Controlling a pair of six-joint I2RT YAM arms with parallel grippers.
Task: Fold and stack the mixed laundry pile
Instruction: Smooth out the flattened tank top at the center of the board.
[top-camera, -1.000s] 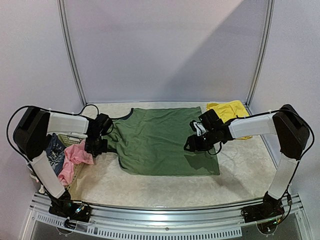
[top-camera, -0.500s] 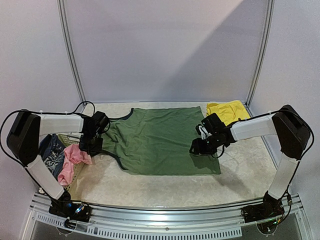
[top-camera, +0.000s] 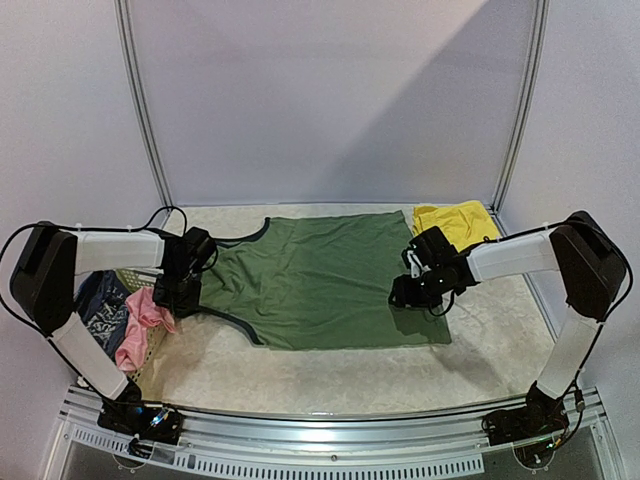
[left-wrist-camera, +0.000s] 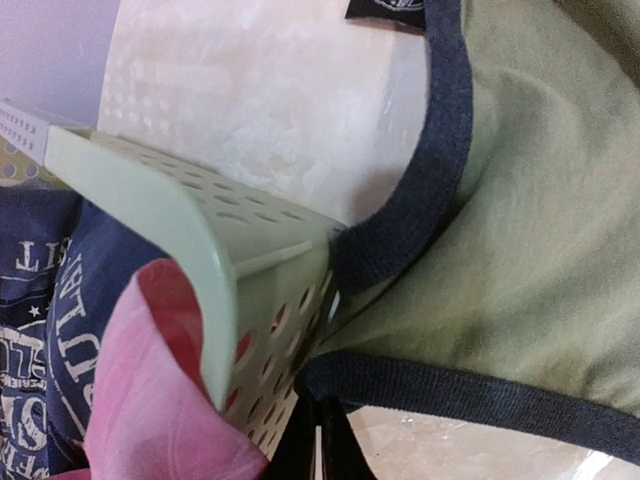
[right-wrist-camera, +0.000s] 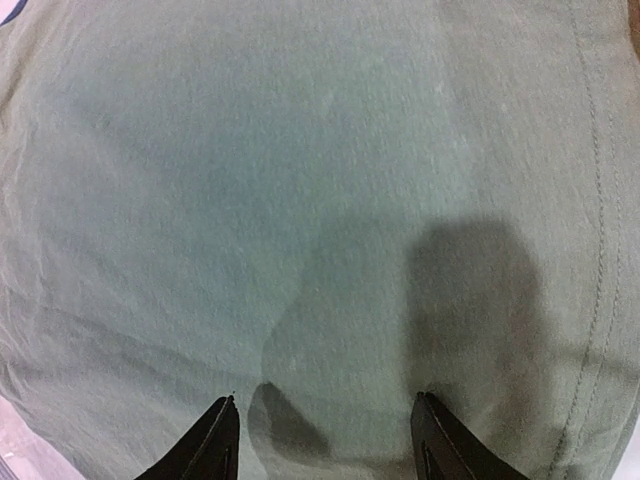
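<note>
The olive-green sleeveless top lies spread flat mid-table. My left gripper is at its left armhole, next to the basket, shut on the top's dark trim; its closed fingertips show at the bottom edge of the left wrist view. My right gripper is open and empty, low over the top's right part, with its jaws wide apart. Yellow shorts lie at the back right. The pink piece and the blue-grey patterned piece are in the basket.
The pale mesh laundry basket stands at the table's left edge, touching the top's armhole. Metal frame posts rise at both back corners. A metal rail runs along the near edge.
My right gripper has moved right and slightly nearer across the top. My left gripper has moved a little left with the trim. The top now lies stretched wider and shifted right.
</note>
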